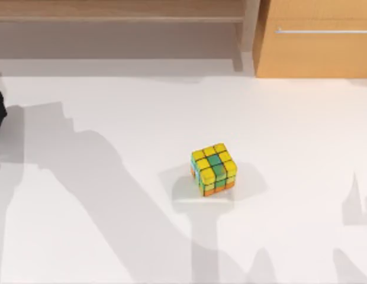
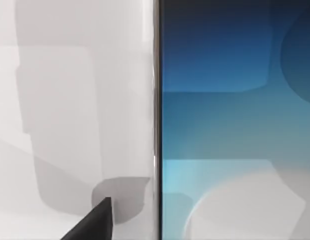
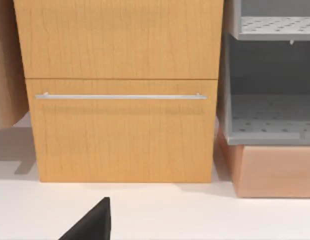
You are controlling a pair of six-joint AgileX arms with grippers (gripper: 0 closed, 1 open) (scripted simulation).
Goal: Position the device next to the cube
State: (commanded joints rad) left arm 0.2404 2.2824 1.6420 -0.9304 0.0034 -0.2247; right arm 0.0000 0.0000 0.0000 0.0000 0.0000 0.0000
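Cube [image 1: 213, 169] sits just right of centre in top view. Device [image 2: 235, 120] fills right half of left wrist view, long edge running top to bottom, lying on table [image 2: 70, 100] close under left gripper. One dark fingertip [image 2: 97, 222] visible; you cannot tell its opening. Left arm nearer; right arm parked, facing cabinet [image 3: 120, 75].

One cube [image 1: 213, 168] on the table [image 1: 112, 177]; one device [image 2: 235, 125]; one wooden drawer cabinet [image 3: 122, 90].

Device [image 2: 235, 120] cropped by left wrist view
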